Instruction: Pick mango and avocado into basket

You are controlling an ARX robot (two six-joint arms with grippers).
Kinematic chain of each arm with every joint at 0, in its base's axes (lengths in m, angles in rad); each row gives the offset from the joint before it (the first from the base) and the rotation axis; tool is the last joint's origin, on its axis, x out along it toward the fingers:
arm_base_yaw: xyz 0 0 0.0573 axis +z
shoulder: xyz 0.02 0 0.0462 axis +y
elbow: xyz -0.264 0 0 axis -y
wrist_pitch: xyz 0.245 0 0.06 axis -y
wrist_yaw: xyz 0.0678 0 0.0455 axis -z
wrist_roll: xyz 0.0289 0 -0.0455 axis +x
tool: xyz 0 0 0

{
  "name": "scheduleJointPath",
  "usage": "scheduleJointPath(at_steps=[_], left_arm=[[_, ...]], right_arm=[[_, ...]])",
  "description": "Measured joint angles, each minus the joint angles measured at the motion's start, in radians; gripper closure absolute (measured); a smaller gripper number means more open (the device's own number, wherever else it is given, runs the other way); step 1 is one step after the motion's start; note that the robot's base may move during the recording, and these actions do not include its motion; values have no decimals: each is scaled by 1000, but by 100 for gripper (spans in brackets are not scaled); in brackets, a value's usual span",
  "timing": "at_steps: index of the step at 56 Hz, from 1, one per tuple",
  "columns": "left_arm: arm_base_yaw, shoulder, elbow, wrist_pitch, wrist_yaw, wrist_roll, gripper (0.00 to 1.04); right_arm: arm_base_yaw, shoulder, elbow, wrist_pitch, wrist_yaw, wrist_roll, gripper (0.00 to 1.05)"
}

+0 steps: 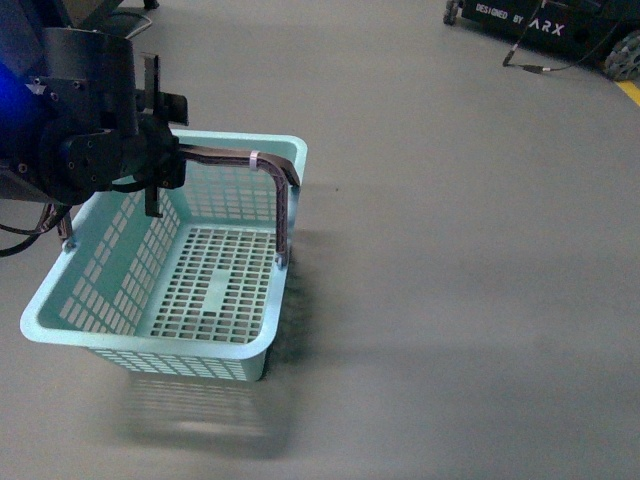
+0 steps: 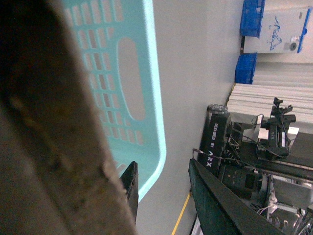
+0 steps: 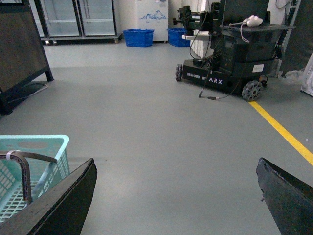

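The robot's left claw [image 1: 160, 150] grips a light teal basket [image 1: 150, 345] by its brown-grey handles [image 1: 250, 158], which are bound with a white tie. The basket hangs tilted over the grey floor [image 1: 450, 300], with its shadow on the floor below it. From the front its slotted base is in full view, and the handles run level from the claw before bending down to the rim on the robot's right.

In the left wrist view the handles are a brown blur [image 2: 44, 122] close to the lens. The claw's dark fingers [image 2: 131, 186] show beyond it, beside the basket's rim [image 2: 151, 98].

The right claw [image 3: 176, 169] is spread wide and holds nothing, with one black finger at each lower corner of its own camera's view. That view takes in a corner of the basket [image 3: 49, 142] and a loop of handle [image 3: 22, 161]. Farther off stand a black cart [image 3: 225, 58] (lettered ARX), two blue crates [image 3: 138, 37] and a yellow floor line [image 3: 283, 129].
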Motion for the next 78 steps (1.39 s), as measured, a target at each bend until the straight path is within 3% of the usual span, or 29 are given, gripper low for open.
scheduleJointPath(at_steps=[10, 18, 33, 44, 78], left_arm=[[12, -196, -156, -42, -10, -8, 72], [47, -462, -274, -174, -33, 15, 72], [115, -967, -369, -596, -109, 66, 72], [114, -1247, -335, -828, -79, 72, 72], [6, -1412, -312, -989, -146, 18, 72]], right_arm=[[0, 0, 0, 0, 0, 0, 8], [0, 0, 0, 0, 0, 0, 8], [0, 0, 0, 0, 0, 0, 8], [0, 0, 0, 0, 0, 0, 8], [0, 0, 0, 0, 0, 0, 8]])
